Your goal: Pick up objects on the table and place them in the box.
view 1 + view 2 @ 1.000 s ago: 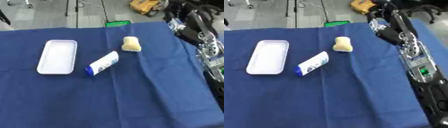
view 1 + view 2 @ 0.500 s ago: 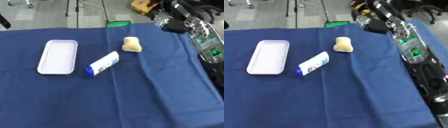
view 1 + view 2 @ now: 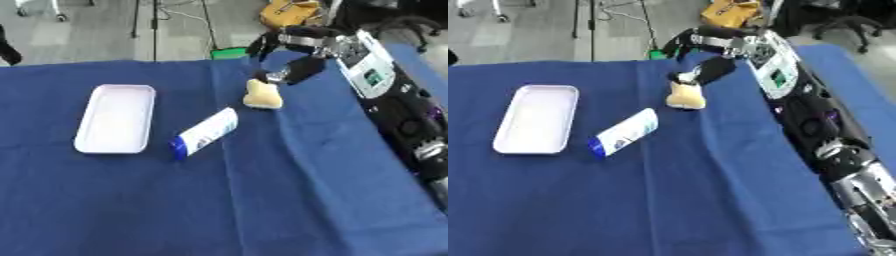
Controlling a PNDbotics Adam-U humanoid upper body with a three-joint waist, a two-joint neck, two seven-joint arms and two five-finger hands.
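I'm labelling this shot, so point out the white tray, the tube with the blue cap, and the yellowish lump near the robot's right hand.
white tray [image 3: 116, 118], left eye view, on its bare floor.
tube [image 3: 207, 131], left eye view, mid-body.
yellowish lump [image 3: 262, 97], left eye view, on its lower, wider part.
right hand [image 3: 293, 70], left eye view, on the dark thumb beside the lump.

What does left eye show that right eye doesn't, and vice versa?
Only the left eye view: more blue table to the left of the white tray.

Only the right eye view: the silver lower section of the right arm near the bottom right corner.

Both: the tray, the white tube with a blue cap, the tan sponge, and the right hand reaching over the sponge's far end. No left hand in either.
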